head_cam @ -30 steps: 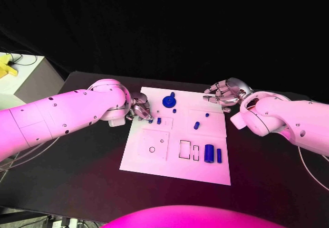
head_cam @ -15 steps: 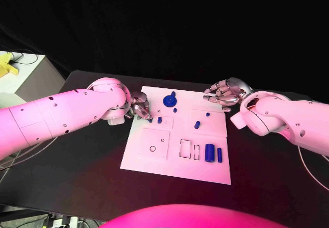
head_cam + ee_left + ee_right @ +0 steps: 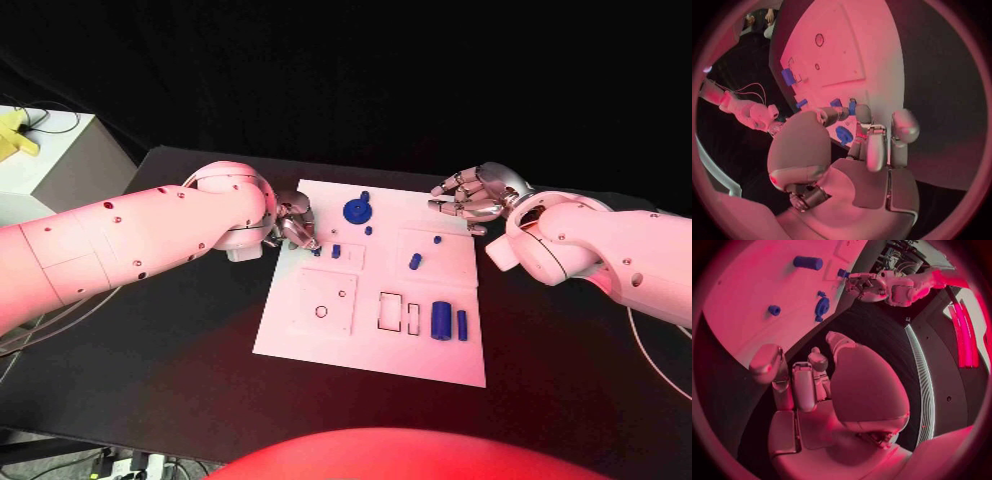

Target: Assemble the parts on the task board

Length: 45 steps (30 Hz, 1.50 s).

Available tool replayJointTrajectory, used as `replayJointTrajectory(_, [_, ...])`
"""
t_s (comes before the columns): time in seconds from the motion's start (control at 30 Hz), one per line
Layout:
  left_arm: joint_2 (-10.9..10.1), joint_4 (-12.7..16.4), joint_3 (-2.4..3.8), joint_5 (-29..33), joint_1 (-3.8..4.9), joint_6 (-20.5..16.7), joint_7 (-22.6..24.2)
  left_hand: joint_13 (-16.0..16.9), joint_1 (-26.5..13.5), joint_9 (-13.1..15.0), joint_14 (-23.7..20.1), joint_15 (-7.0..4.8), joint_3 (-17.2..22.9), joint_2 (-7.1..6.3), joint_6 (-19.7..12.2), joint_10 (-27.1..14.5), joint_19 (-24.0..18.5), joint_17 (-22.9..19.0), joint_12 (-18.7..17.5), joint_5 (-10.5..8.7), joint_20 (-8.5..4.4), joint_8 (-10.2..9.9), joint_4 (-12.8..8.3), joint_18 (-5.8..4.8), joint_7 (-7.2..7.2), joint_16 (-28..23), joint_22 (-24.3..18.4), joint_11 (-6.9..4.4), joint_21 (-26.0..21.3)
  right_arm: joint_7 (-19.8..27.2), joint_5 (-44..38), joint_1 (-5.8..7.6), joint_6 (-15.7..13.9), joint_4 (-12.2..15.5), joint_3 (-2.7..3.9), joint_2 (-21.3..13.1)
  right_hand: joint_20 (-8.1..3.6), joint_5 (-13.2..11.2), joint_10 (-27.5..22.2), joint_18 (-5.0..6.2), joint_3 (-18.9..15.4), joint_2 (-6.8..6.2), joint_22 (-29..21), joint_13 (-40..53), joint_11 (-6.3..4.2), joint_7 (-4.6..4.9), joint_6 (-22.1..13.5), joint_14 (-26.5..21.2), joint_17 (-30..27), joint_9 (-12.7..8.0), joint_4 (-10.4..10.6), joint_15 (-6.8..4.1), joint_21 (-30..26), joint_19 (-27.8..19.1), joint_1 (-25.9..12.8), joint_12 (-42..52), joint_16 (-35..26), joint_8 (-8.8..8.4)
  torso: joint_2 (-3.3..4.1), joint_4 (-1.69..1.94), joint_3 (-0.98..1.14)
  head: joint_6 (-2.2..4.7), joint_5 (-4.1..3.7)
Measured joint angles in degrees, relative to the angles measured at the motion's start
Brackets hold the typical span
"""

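No readable text, labels or numbers.

Pretty dark setup overall. The black surface (image 3: pixel 173 340) fills most of the head view, matte with a soft glow on it. Behind its far edge there's just a black backdrop (image 3: pixel 361 80), no detail to make out. Off the surface's left corner stands a pale cabinet (image 3: pixel 58 160) with something yellow (image 3: pixel 15 138) on top and a dark cable (image 3: pixel 55 122) running beside that.
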Motion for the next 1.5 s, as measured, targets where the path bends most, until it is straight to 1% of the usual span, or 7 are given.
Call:
replayJointTrajectory(0.53, [0.05,0.06,-0.01,-0.02,0.02,0.99,0.04,-0.11,-0.02,0.0,0.0,0.0,0.0,-0.01,0.39,0.1,0.0,0.0,0.0,-0.03,0.0,0.23,0.0,0.01,0.03,0.0,-0.01,0.11,0.0,0.05,0.02,-0.03,0.0,0.0,0.0,-0.02,0.0,0.0,0.0,0.0,0.0,0.0,0.0,0.0,0.0,0.0,0.0,0.0,0.0,0.0,0.0,0.0,0.0,0.0,0.0,0.0,0.0,0.0,-0.01,0.01,0.06,-0.17,0.02])
replayJointTrajectory(1.03, [0.36,-0.3,-0.01,-0.11,0.02,1.36,0.07,-0.26,-0.04,0.01,0.0,0.0,0.0,-0.04,0.4,0.18,0.0,0.0,0.0,0.18,0.0,0.22,0.0,0.01,0.02,0.0,-0.02,0.2,-0.02,0.09,0.06,-0.05,0.0,0.0,0.0,-0.08,0.0,0.0,0.0,0.0,0.0,0.0,0.0,0.0,0.0,0.0,0.0,0.0,0.0,0.0,0.0,0.0,0.0,0.0,0.0,0.0,0.0,0.0,0.0,-0.05,0.07,-0.06,0.19])
replayJointTrajectory(1.1, [0.51,-0.51,-0.02,-0.16,0.02,1.36,0.07,-0.26,-0.11,0.89,0.0,0.0,0.0,-0.1,0.41,0.19,0.0,0.0,0.0,0.18,0.0,0.21,0.0,0.01,0.01,0.0,-0.02,0.2,-0.02,0.1,0.07,-0.05,0.0,0.01,0.0,-0.09,0.0,0.0,0.0,0.0,0.0,0.0,0.0,0.0,0.0,0.0,0.0,0.0,0.0,0.0,0.0,0.0,0.0,0.0,0.0,0.0,0.0,0.0,0.01,-0.07,0.06,-0.06,0.19])
replayJointTrajectory(1.17, [0.66,-0.69,-0.02,-0.22,0.02,1.36,0.04,-0.26,-0.19,0.92,0.0,0.0,0.0,-0.18,0.41,0.19,0.0,0.0,0.0,0.18,0.0,0.18,0.0,0.0,0.0,0.0,-0.02,0.21,-0.02,0.1,0.07,-0.05,0.0,0.02,0.0,-0.09,0.0,0.0,0.0,0.0,0.0,0.0,0.0,0.0,0.0,0.0,0.0,0.0,0.0,0.0,0.0,0.0,0.0,0.0,0.0,0.0,0.0,0.0,0.01,-0.07,0.06,-0.05,0.19])
replayJointTrajectory(1.27, [0.94,-0.93,-0.01,-0.29,0.05,1.38,0.0,-0.2,-0.16,3.01,0.0,0.0,0.0,-0.23,0.42,0.19,0.0,0.0,0.0,0.18,0.0,0.16,0.0,0.01,0.0,0.0,-0.03,0.21,-0.03,0.11,0.08,-0.06,0.0,0.03,0.0,-0.09,0.0,0.0,0.0,0.0,0.0,0.0,0.0,0.0,0.0,0.0,0.0,0.0,0.0,0.0,0.0,0.0,0.0,0.0,0.0,0.0,0.0,0.0,0.01,-0.07,0.06,-0.03,0.2])
replayJointTrajectory(1.33, [1.23,-1.15,0.0,-0.35,0.09,1.42,-0.06,-0.18,-0.03,3.64,0.0,0.0,0.0,-0.36,0.53,0.21,-0.01,0.0,0.0,0.18,0.0,0.16,0.0,0.01,-0.12,0.0,0.01,0.23,-0.03,0.11,0.08,-0.06,0.0,0.04,0.0,-0.09,0.0,0.0,0.0,0.0,0.0,0.0,0.0,0.0,0.0,0.0,0.0,0.0,0.0,0.0,0.0,0.0,0.0,0.0,0.0,0.0,0.0,0.0,0.02,-0.03,0.05,-0.02,0.15])
replayJointTrajectory(1.5, [1.81,-1.69,-0.01,-0.42,0.19,1.68,-0.2,-0.18,0.04,3.72,0.0,0.0,0.0,-0.41,0.82,0.39,-0.01,0.0,-0.19,0.18,0.0,0.15,0.0,0.01,-0.38,0.0,0.05,0.41,-0.03,0.12,0.09,-0.06,0.0,0.08,0.01,-0.08,0.0,0.0,0.0,0.0,0.0,0.0,0.0,0.0,0.0,0.0,0.0,0.0,0.0,0.0,0.0,0.0,0.0,0.0,0.0,0.0,0.0,0.0,0.02,-0.03,0.03,-0.13,0.05])
